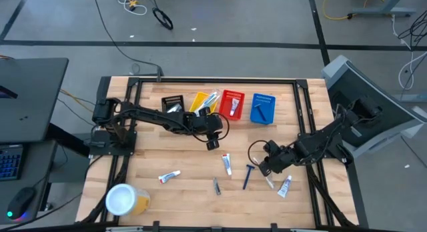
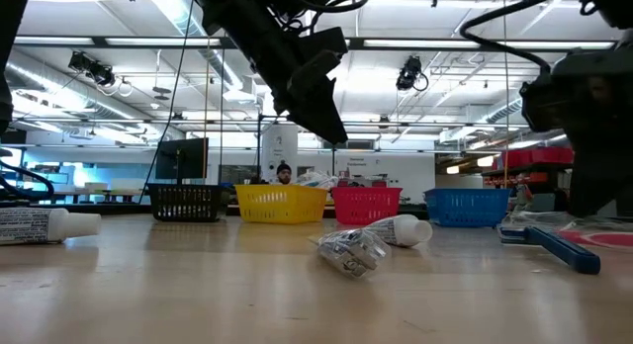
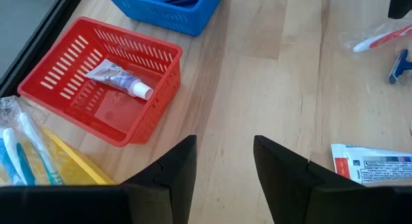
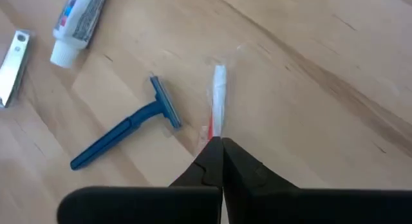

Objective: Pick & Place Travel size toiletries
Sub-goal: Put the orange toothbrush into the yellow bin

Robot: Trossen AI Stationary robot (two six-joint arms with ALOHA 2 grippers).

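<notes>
Toiletries lie loose on the table: white tubes [image 1: 169, 177] [image 1: 227, 163] [image 1: 285, 187], a blue razor [image 1: 248, 175] and a silvery packet [image 1: 217, 186]. My right gripper [image 4: 217, 153] hangs low at the table's right, beside the razor [image 4: 125, 130], shut on a red-and-white toothbrush in clear wrap [image 4: 219, 95]. My left gripper [image 3: 222, 169] hovers open above bare wood near the red basket [image 3: 96, 82], touching nothing. That basket has a tube [image 3: 119, 77] lying on its floor. Toothbrushes [image 3: 22, 150] lie in the yellow basket. My right gripper pinches the wrapped toothbrush near its middle between its two shut fingers, coming from above at a slant, fingers roughly along its length. One end of the toothbrush reaches forward past the fingertips. Whether it is off the wood, I cannot tell.
Black [image 1: 173, 104], yellow [image 1: 203, 102], red [image 1: 232, 104] and blue [image 1: 263, 107] baskets stand in a row near the far edge. A white-lidded yellow tub [image 1: 123, 199] sits at the near left corner. Bare wood shows left of centre.
</notes>
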